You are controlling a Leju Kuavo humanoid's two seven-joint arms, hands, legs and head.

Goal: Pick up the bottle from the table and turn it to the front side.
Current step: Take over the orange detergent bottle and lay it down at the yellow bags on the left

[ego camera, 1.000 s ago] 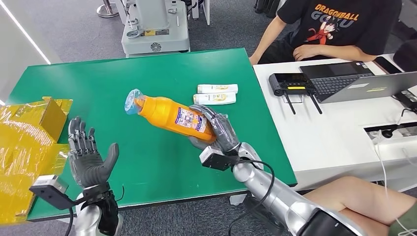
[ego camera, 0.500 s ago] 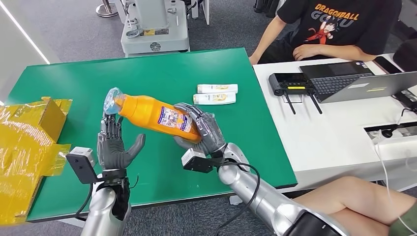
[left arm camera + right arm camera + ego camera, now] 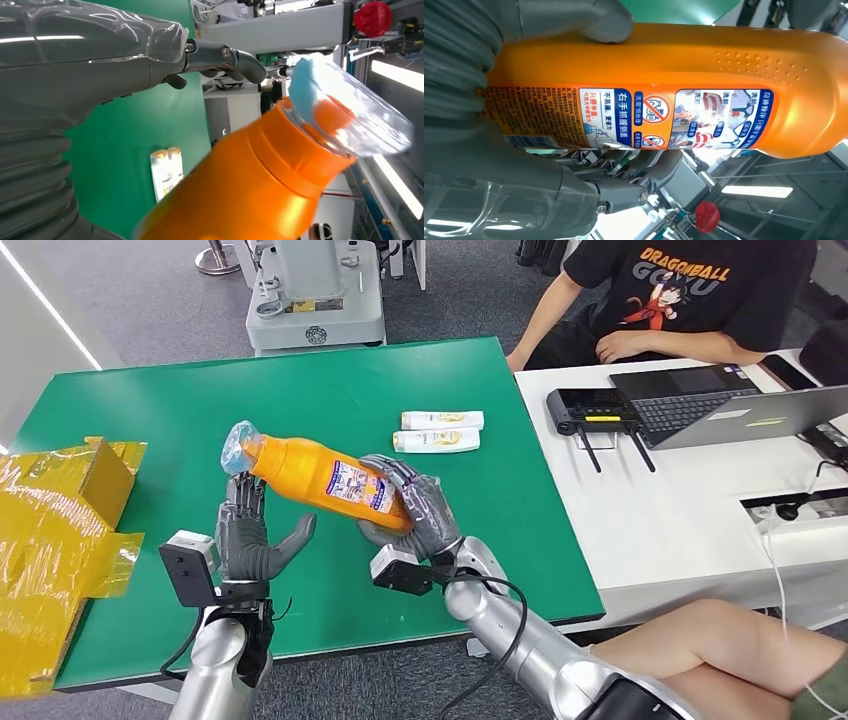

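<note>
An orange bottle (image 3: pixel 320 475) with a blue cap under a clear cover (image 3: pixel 238 449) is held tilted above the green table (image 3: pixel 330 380). My right hand (image 3: pixel 418 508) grips its lower body, with the printed label (image 3: pixel 659 117) facing the right wrist camera. My left hand (image 3: pixel 250 538) is raised just below the bottle's neck, upright, fingers spread and empty. In the left wrist view the orange bottle (image 3: pixel 250 185) and its capped neck (image 3: pixel 345 112) lie close past my left hand's fingers (image 3: pixel 220 55).
Two small white bottles (image 3: pixel 438 431) lie on the table beyond the orange bottle. A yellow-wrapped box (image 3: pixel 60 530) sits at the table's left edge. A person (image 3: pixel 690 300) sits at a white desk (image 3: pixel 670 500) with a laptop (image 3: pixel 750 410) on the right.
My left hand has risen and moved right, coming close under the bottle's neck. My right hand carried the bottle left, then slightly back right.
</note>
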